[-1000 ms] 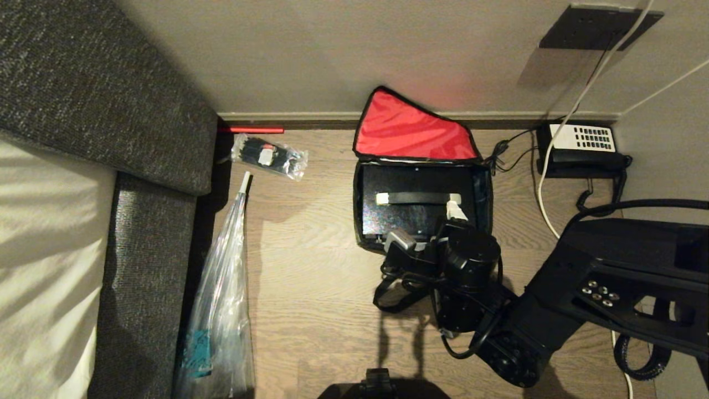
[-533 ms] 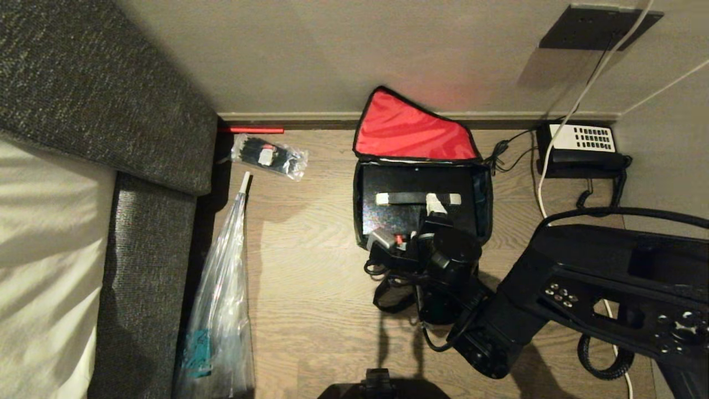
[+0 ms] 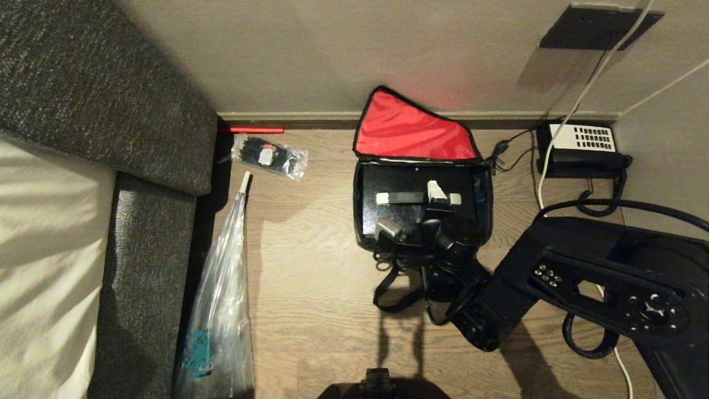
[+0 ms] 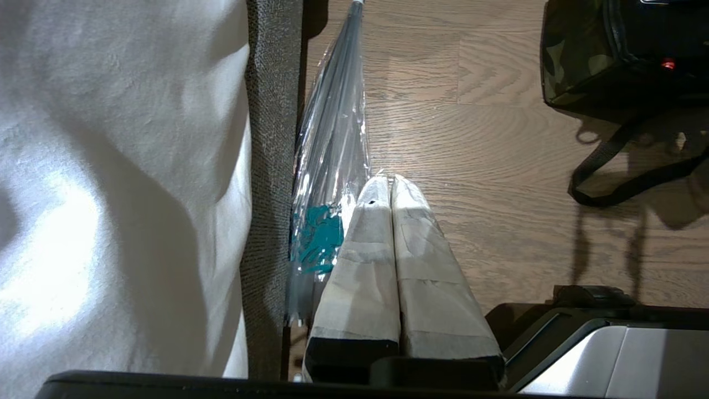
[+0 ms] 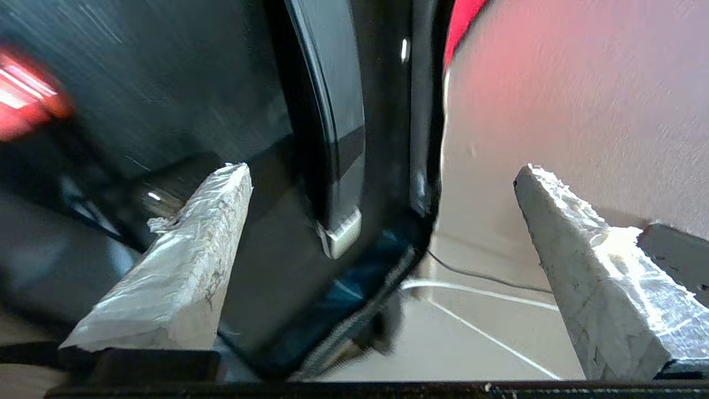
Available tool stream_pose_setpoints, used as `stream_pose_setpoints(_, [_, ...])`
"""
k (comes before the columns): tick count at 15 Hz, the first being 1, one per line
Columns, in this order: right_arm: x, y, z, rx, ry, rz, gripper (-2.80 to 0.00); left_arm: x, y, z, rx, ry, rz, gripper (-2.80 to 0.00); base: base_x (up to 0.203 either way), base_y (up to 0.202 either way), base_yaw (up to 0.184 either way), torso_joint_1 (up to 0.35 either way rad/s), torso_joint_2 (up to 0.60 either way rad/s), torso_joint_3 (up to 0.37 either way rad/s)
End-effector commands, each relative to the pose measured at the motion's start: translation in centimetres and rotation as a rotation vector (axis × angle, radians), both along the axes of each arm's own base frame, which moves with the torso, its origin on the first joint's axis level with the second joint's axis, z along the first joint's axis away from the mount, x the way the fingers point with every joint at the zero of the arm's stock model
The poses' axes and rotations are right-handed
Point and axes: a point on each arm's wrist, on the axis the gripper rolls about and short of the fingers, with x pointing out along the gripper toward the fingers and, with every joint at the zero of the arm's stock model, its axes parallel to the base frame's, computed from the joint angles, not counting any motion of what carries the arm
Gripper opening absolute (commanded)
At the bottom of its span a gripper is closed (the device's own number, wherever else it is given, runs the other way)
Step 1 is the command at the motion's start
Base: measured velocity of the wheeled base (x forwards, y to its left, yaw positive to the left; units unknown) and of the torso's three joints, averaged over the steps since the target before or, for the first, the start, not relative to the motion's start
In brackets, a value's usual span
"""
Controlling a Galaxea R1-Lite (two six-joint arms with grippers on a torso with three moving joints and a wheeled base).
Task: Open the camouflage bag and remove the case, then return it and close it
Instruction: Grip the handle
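The camouflage bag [image 3: 483,206] stands open on the floor by the wall, its red lid [image 3: 412,130] folded back. The black glossy case [image 3: 382,180] lies inside it, with pale clasps at both ends of its handle [image 3: 407,198]. My right gripper [image 3: 412,210] hangs over the case with its fingers open. In the right wrist view one end of the case handle [image 5: 340,235] sits between the spread fingertips [image 5: 232,177] of the right gripper [image 5: 382,169], and nothing is gripped. My left gripper [image 4: 388,180] is shut and parked high beside the couch; a corner of the bag [image 4: 570,61] shows there.
A black telephone [image 3: 581,147] with cables sits to the right of the bag against the wall. A small clear packet [image 3: 268,155] and a long clear plastic bag [image 3: 221,299] lie to the left, along the grey couch [image 3: 111,111]. The bag's black strap [image 3: 396,288] trails on the floor.
My right arm has reached forward and lower into the open bag, from its near edge to above the case's handle. Its fingers have spread a little wider. The left arm has not moved.
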Motion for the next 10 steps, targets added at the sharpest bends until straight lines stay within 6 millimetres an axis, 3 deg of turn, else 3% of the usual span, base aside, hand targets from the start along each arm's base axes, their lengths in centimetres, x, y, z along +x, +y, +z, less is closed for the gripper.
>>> stream_pose_setpoints(1, [1.1, -0.4, -0.5, -0.016, -0.01, -0.025, 0.0, 0.0, 0.0, 0.0, 0.0, 0.003, 0.0, -2.8, 0.0, 0.0, 0.0, 0.0, 0.0, 0.0])
stream_pose_setpoints(10, [2.6, 0.4, -1.9, -0.018, -0.031, 0.015, 0.0, 0.0, 0.0, -0.1, 0.0, 0.004, 0.0, -2.8, 0.0, 0.0, 0.0, 0.0, 0.0, 0.0])
